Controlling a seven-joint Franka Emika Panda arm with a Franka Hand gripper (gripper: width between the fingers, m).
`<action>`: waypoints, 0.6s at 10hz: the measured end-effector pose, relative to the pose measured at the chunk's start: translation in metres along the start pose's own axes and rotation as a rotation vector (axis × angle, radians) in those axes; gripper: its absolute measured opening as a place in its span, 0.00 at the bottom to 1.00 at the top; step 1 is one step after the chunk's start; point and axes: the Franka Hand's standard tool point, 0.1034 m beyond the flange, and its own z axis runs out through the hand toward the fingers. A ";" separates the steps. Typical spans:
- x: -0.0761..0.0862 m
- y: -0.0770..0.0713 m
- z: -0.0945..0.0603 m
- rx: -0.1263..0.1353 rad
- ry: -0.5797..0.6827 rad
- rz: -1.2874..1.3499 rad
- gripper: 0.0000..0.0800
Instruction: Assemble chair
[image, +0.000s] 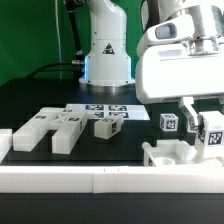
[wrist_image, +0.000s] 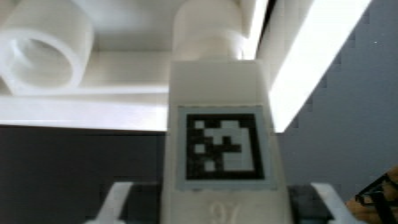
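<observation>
My gripper (image: 204, 122) is at the exterior view's right, shut on a long white chair post (image: 212, 131) with a black-and-white tag. In the wrist view the post (wrist_image: 222, 120) fills the space between the two fingers (wrist_image: 121, 200), with its tag facing the camera. Just beyond its far end lies a white chair piece with a round socket (wrist_image: 54, 55); this piece (image: 165, 153) sits low by the front rail. A second tagged small block (image: 170, 123) stands next to the gripper. Notched white chair blocks (image: 50, 128) and a small post (image: 105, 126) lie at the left.
The marker board (image: 105, 109) lies flat in the middle of the black table, in front of the robot's base (image: 105, 60). A long low white border rail (image: 100, 180) runs along the front edge. A green backdrop stands behind.
</observation>
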 end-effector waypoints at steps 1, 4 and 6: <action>0.001 -0.001 0.000 -0.001 0.011 -0.002 0.36; 0.003 -0.002 0.002 -0.005 0.062 -0.015 0.36; 0.004 -0.002 0.002 -0.005 0.061 -0.015 0.37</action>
